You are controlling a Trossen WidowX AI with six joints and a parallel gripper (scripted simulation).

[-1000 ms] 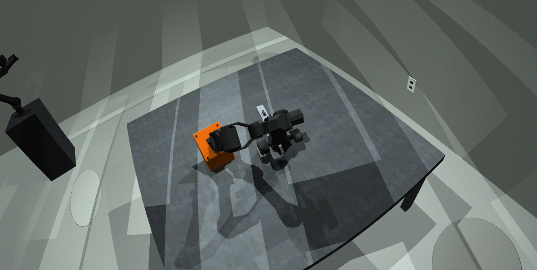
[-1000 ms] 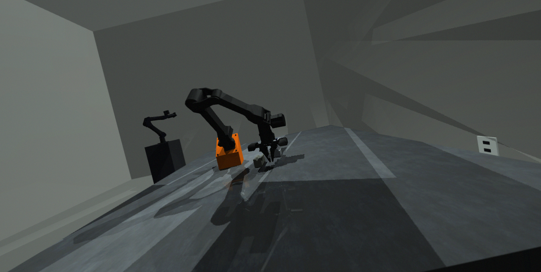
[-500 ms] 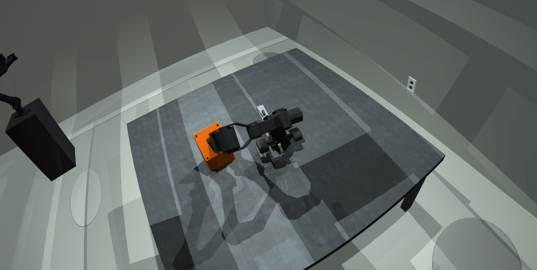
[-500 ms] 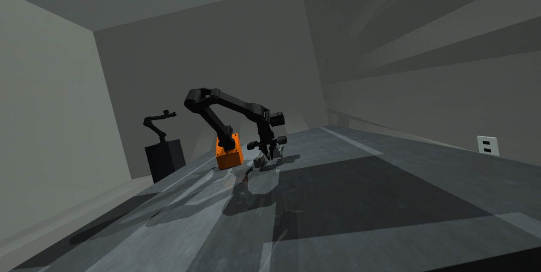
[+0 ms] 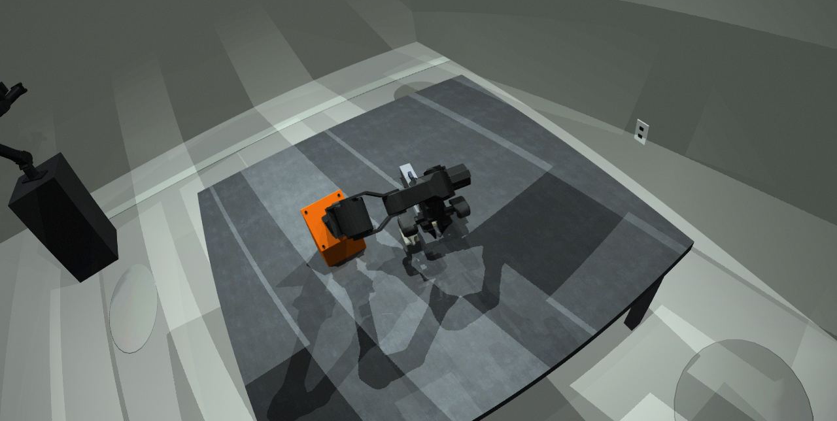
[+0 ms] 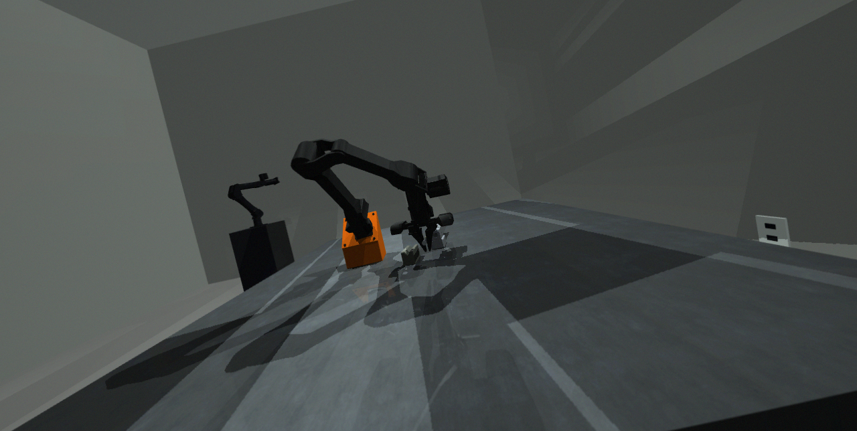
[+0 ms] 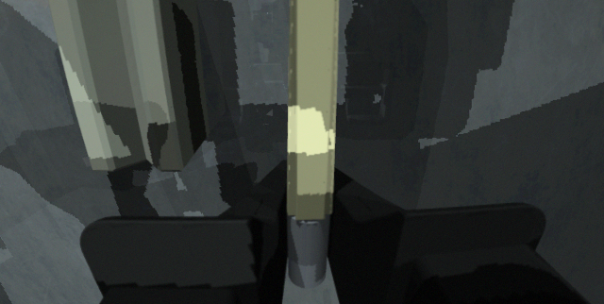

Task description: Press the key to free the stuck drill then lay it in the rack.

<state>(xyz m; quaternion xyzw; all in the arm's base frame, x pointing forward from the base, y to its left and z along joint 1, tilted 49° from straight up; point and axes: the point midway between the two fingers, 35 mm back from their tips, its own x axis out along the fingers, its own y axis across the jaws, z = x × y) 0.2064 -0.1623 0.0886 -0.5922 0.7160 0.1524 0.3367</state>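
My gripper (image 5: 437, 232) (image 6: 426, 246) (image 7: 302, 169) points down, shut on the drill. The drill (image 7: 313, 59) is a long pale yellow bar with a grey round shank, running up the middle of the wrist view between the fingers. The pale grooved rack (image 5: 410, 238) (image 6: 410, 255) (image 7: 142, 59) stands on the table, just left of the drill in the wrist view and apart from it; its grooves look empty. The white fixture (image 5: 406, 168) with a small blue part is partly behind the arm in the top view. The key cannot be made out.
The arm's orange base (image 5: 318, 208) (image 6: 363, 253) stands beside the rack on the grey table (image 5: 562, 196) (image 6: 689, 320). A second arm stands on a black pedestal (image 5: 64, 213) (image 6: 257, 251) off the table. Shadows of the arm fall across the table around the rack.
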